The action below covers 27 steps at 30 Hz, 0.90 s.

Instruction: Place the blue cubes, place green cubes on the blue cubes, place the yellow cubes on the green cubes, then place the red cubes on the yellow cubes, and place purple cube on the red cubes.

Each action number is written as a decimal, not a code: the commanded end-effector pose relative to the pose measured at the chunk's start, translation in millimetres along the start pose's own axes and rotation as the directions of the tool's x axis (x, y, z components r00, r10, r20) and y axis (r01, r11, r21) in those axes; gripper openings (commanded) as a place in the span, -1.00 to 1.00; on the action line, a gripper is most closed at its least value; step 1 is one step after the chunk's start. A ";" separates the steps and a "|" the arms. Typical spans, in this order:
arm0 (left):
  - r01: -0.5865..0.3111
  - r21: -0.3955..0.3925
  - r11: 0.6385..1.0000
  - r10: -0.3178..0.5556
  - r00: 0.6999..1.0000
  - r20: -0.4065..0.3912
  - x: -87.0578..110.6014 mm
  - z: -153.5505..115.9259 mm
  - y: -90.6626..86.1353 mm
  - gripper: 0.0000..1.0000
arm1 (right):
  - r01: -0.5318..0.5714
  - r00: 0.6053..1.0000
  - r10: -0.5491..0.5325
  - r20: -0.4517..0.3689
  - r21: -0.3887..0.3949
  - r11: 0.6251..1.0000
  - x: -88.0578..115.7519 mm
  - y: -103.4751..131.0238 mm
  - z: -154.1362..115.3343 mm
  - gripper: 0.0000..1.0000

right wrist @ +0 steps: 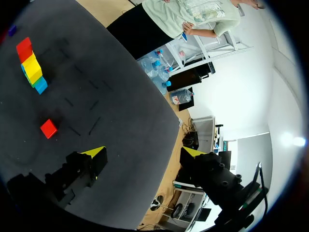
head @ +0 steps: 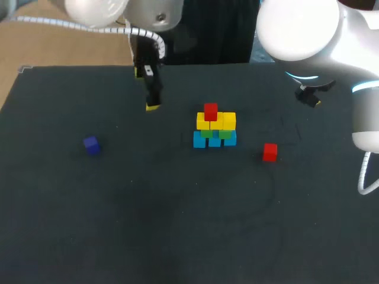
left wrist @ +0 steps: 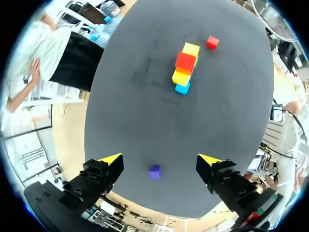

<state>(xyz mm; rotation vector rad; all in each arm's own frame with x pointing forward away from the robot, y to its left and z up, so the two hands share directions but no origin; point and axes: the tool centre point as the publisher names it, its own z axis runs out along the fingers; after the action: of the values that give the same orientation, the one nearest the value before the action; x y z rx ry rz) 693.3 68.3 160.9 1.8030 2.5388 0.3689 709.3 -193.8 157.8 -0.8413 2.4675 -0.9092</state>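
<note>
A stack stands mid-table: blue cubes at the base, green cubes on them, yellow cubes above, and one red cube on top. It also shows in the left wrist view, stack, and the right wrist view, stack. A second red cube lies alone on the table to the stack's right. The purple cube lies far left. My left gripper hangs open above the table, left of the stack, the purple cube seen between its fingers below. My right gripper is open at the back right, holding nothing.
The dark table bears nothing else. Its back edge runs just behind my left gripper.
</note>
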 end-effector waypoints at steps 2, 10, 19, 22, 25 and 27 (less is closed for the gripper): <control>0.038 -0.139 0.990 -0.030 0.998 0.063 40.1 3.5 -25.8 1.00 | -0.001 1.000 0.001 0.004 0.001 1.000 1.2 -0.1 0.5 1.00; 0.144 -0.156 0.977 -0.133 0.988 0.079 62.1 14.5 -54.1 1.00 | -0.001 1.000 0.001 0.004 0.001 1.000 1.2 -0.1 0.5 1.00; 0.157 -0.157 0.975 -0.142 0.985 0.102 61.0 28.7 -78.6 1.00 | -0.001 1.000 0.001 0.004 0.001 1.000 1.2 -0.1 0.5 1.00; 0.147 -0.160 0.976 -0.132 0.986 0.097 62.2 33.3 -81.8 1.00 | -0.001 1.000 0.001 0.004 0.001 1.000 1.2 -0.1 0.5 1.00; 0.128 -0.172 0.977 -0.116 0.990 0.080 63.0 37.1 -83.6 1.00 | -0.001 1.000 0.001 0.004 0.001 1.000 1.2 -0.1 0.5 1.00; 0.126 -0.173 0.977 -0.112 0.990 0.089 62.9 39.5 -83.9 1.00 | -0.001 1.000 0.001 0.004 0.001 1.000 1.2 -0.1 0.5 1.00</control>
<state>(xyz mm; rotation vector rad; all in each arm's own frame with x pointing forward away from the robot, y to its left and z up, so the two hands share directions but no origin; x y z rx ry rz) 601.2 106.5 117.8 1.5655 2.4764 0.5076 709.3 -193.8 157.8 -0.8414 2.4674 -0.9092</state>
